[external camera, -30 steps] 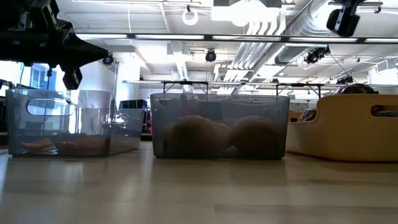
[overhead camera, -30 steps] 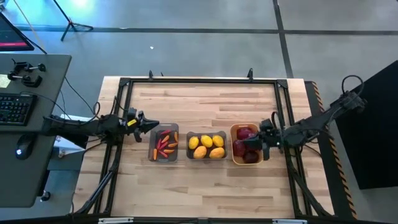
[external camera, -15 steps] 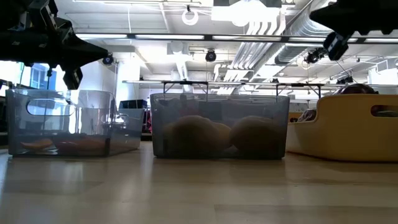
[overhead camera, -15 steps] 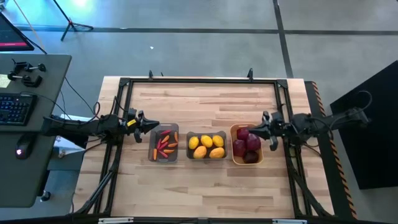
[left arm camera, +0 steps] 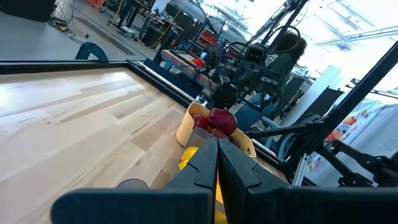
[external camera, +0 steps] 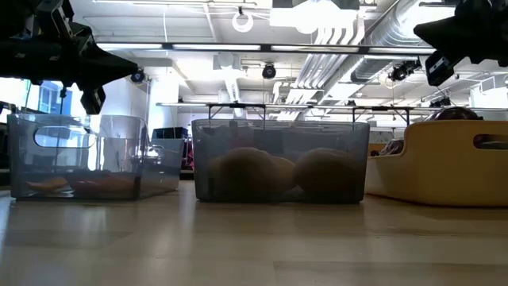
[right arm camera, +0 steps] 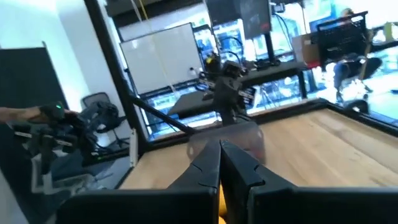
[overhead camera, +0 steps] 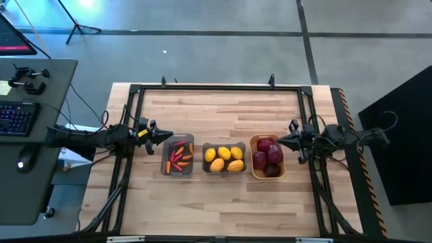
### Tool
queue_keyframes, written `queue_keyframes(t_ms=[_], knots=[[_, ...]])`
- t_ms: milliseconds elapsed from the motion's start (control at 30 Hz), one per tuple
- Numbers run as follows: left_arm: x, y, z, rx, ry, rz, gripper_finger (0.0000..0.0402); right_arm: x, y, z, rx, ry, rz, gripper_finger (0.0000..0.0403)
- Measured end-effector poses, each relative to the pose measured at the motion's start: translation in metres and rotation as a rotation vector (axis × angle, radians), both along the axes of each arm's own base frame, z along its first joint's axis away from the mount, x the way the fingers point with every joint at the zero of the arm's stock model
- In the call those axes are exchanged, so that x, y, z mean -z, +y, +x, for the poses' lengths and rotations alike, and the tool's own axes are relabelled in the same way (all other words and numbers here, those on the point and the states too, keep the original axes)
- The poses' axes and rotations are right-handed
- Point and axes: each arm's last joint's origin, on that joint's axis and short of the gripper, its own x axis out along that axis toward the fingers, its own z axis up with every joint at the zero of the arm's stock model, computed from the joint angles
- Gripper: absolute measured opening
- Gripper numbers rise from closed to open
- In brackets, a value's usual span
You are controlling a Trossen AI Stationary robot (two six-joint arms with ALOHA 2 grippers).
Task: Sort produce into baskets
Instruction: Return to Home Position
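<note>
On the counter (overhead camera: 223, 202), left arm stretched level inward; left end effector (overhead camera: 162, 137) pressed together, empty, just beside the left grey bin (overhead camera: 178, 173) of peppers (overhead camera: 178, 156). Opposite, right arm bent at the counter's edge; right end effector (overhead camera: 287, 142) likewise closed and empty, above the rim of the orange bin (overhead camera: 252, 158) of apples (overhead camera: 268, 156). Lemons (overhead camera: 224, 159) in the middle grey bin (overhead camera: 223, 144).

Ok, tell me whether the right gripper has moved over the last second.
Yes. In the high view the right gripper has drawn back rightward, from over the orange bin to about its right rim.
</note>
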Motion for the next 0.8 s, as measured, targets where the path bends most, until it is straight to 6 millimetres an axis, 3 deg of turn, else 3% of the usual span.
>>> queue_keyframes(t_ms=[333,500,800], knots=[[0.0,0.0,0.0,0.0,0.001,-0.002,0.0,0.014,-0.006,0.0,0.007,0.124,-0.107,0.0],[0.0,0.0,0.0,0.0,0.001,-0.002,0.0,0.036,-0.01,0.007,0.023,0.132,-0.058,0.0],[0.001,0.0,0.0,0.0,0.008,-0.001,0.0,0.037,-0.01,0.009,0.008,0.117,-0.082,0.0]])
